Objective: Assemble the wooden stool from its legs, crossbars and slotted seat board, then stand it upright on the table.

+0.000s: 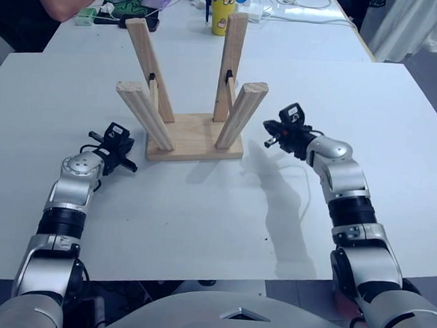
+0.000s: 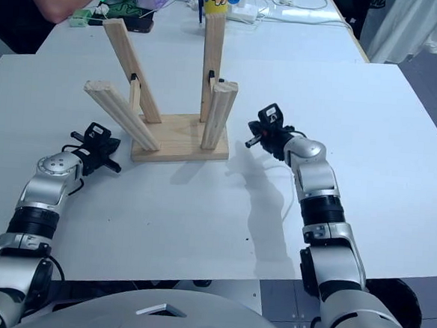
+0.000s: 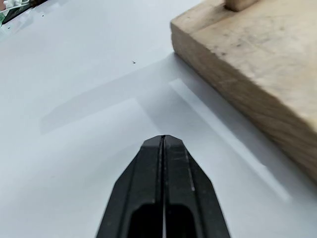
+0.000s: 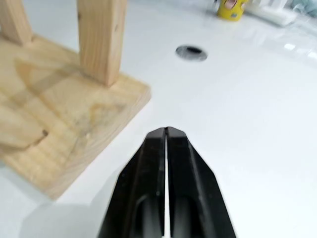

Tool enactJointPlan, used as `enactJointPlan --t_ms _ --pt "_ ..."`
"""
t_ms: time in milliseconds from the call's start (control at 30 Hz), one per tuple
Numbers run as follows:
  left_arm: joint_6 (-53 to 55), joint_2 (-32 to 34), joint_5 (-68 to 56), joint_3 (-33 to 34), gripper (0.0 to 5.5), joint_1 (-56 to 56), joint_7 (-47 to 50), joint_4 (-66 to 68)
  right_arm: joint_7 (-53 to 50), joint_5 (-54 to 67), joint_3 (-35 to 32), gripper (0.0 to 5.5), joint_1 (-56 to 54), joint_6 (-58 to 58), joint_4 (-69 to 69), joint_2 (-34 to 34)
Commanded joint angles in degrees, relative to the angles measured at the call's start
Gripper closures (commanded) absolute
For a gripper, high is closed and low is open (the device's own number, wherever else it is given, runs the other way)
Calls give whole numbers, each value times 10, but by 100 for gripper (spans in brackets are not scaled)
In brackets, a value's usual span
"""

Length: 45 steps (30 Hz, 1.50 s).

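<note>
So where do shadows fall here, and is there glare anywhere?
Left eye view: the stool casts a faint shadow on the table toward the robot. Left wrist view: soft shadow bands beside the seat board. Right wrist view: bright glare patches near the yellow cup.

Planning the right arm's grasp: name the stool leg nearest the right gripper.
The front-right leg, leaning out toward the right gripper; the other three legs stand behind it or farther left.
</note>
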Motion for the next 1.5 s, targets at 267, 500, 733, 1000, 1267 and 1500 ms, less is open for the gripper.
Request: enactJointPlan --t_ms 267,500,733,1000,1267,1500 --pt "135 -38 -20 -25 546 138 31 -143 -33 -12 40 550 104 48 -74 29" --pt "130 -44 -20 -29 546 124 45 -127 -59 -20 26 550 67 10 -13 30" --pt "127 -40 -21 -40 546 113 38 -127 -18 -12 50 550 64 7 -26 39" --pt "127 -35 -28 -58 546 112 20 -158 -12 -4 60 550 72 24 -69 56" --pt "185 -36 -50 -53 546 83 26 -285 2 20 50 550 71 72 -176 58" --pt "234 -32 -58 -28 546 70 34 -358 7 26 48 550 77 103 -224 50"
